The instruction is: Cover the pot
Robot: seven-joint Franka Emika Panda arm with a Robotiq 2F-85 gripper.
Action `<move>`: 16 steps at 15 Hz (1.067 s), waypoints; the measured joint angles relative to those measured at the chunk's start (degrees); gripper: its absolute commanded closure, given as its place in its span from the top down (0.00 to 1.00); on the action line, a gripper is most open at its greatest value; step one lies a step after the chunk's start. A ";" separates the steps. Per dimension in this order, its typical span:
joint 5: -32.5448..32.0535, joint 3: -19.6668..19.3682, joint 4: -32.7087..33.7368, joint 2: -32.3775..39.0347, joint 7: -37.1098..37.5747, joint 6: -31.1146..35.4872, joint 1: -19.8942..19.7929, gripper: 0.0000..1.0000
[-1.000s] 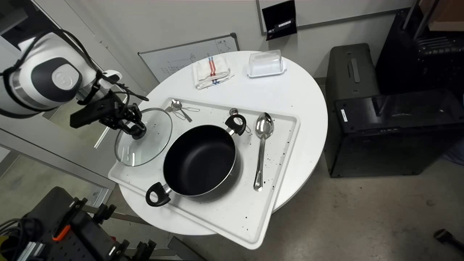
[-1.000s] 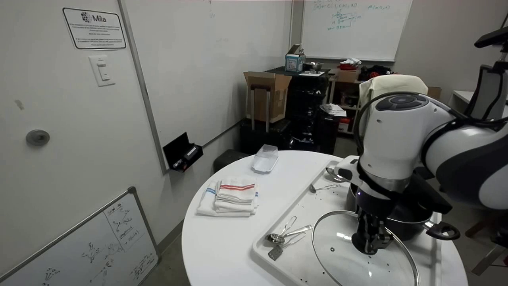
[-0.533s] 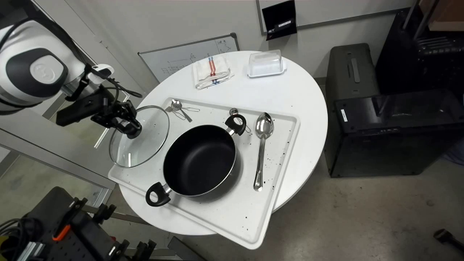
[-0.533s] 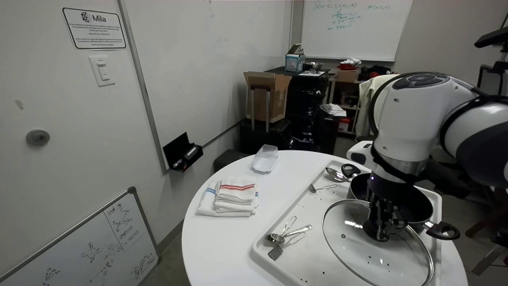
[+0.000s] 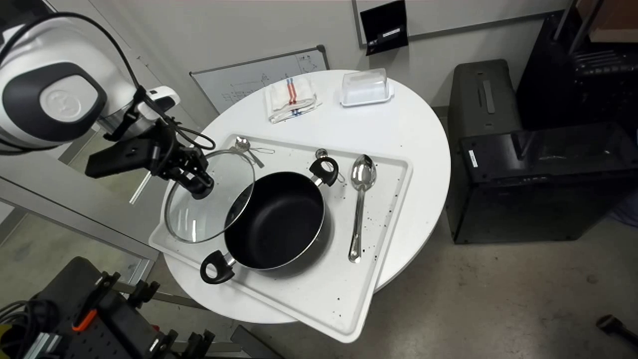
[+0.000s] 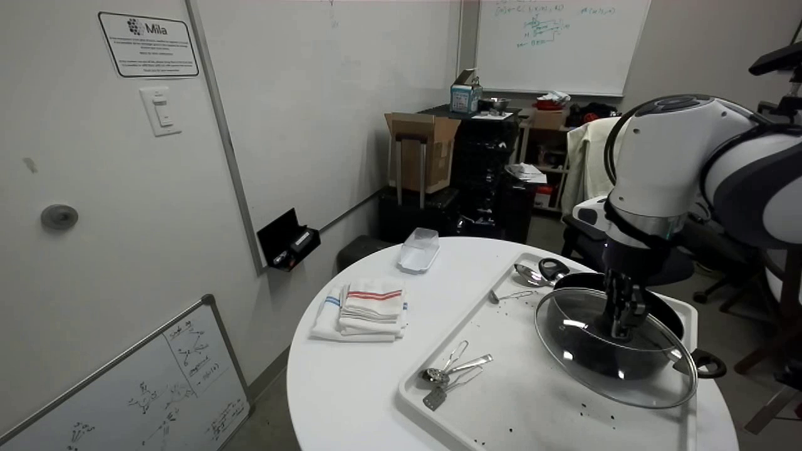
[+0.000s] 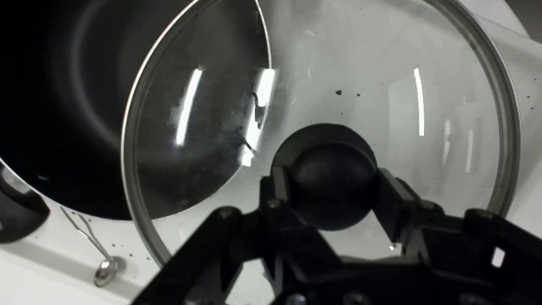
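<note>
The wide black pot (image 5: 281, 224) stands uncovered on a white tray (image 5: 319, 304). It also shows in an exterior view (image 6: 665, 311), partly behind the lid, and in the wrist view (image 7: 55, 127). My gripper (image 5: 199, 185) is shut on the black knob (image 7: 334, 182) of the round glass lid (image 5: 224, 184). The gripper also shows in an exterior view (image 6: 624, 316) with the lid (image 6: 573, 344) hanging from it, raised and tilted. In the wrist view the lid's left part overlaps the pot's rim; most of the lid is beside the pot, over the tray.
A large metal spoon (image 5: 360, 209) lies beyond the pot on the tray. Small utensils (image 6: 442, 376) lie at a tray corner. Folded towels (image 5: 291, 97) and a clear-lidded butter dish (image 5: 366, 89) stand on the round white table (image 6: 351, 376). The pot's side handles (image 5: 218, 268) stick out.
The lid and gripper have moved towards the pot. The lid's edge, apart from the pot half a second ago in an exterior view, now overlaps it. The grip on the knob is kept.
</note>
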 measured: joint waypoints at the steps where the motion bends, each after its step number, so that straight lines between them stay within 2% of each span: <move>1: 0.63 -0.22 -0.10 -0.04 -0.01 0.00 -1.21 0.25; 7: 5.03 -2.21 -0.37 0.01 -0.02 0.00 -7.08 0.25; 16: 8.48 -5.74 0.61 1.46 0.27 -0.10 -11.43 0.25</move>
